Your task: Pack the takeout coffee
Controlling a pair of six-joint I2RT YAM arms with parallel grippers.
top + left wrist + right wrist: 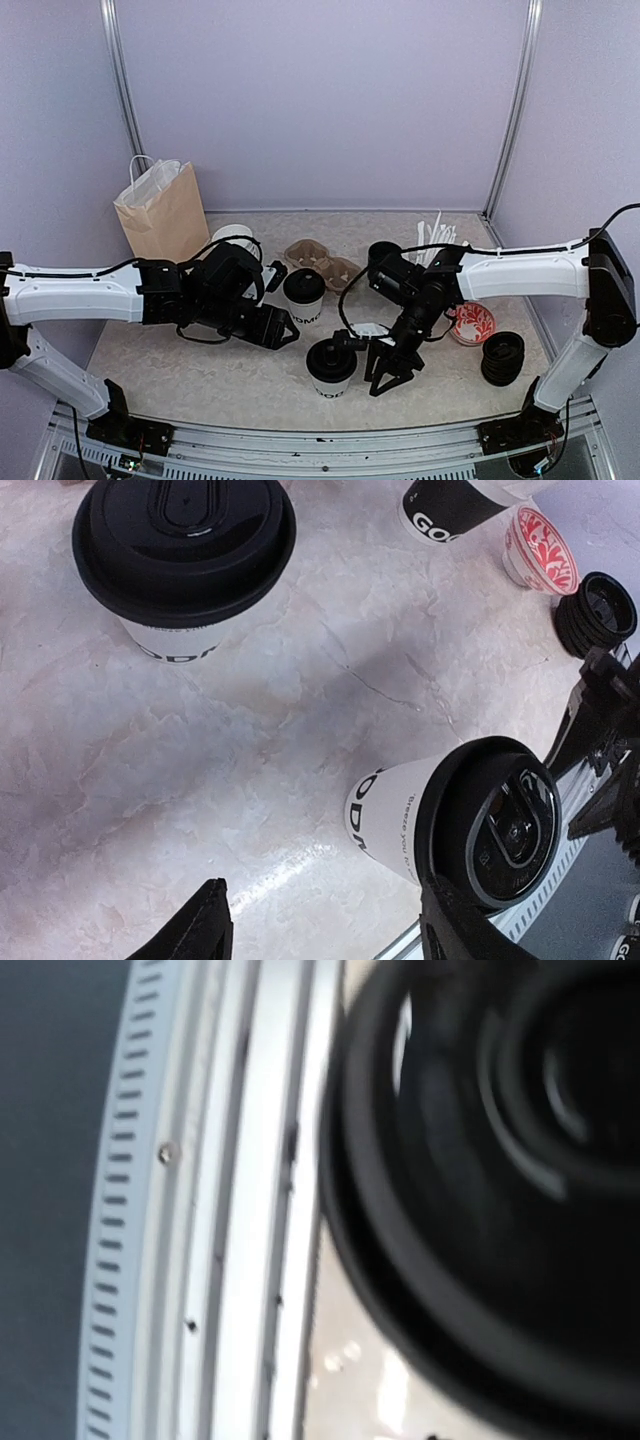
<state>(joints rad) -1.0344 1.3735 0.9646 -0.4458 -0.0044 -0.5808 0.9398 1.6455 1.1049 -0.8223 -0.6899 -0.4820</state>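
The left gripper (322,892) hangs low over the desk (300,700). Its jaws are apart, with only bare marbled surface between them. Two takeout coffee cups stand upright on the desk, each white with black lettering and capped with a black lid.

The far cup (303,293) stands just beyond the left gripper, near the cardboard tray (322,262). The near cup (331,366) stands close to the desk's front edge, between the two grippers. The right gripper (388,380) points down just beside the near cup. From above its jaws look spread with nothing in them (the right wrist view is too blurred to confirm this, showing little more than a black lid close up and the desk's front rail). Whether it touches that cup I cannot tell.

Neither cup sits in the tray or in the brown paper bag (160,212), which stands upright at the back left of the desk. Off to the right lie a red-patterned container (472,323) and a stack of black lids (502,357).
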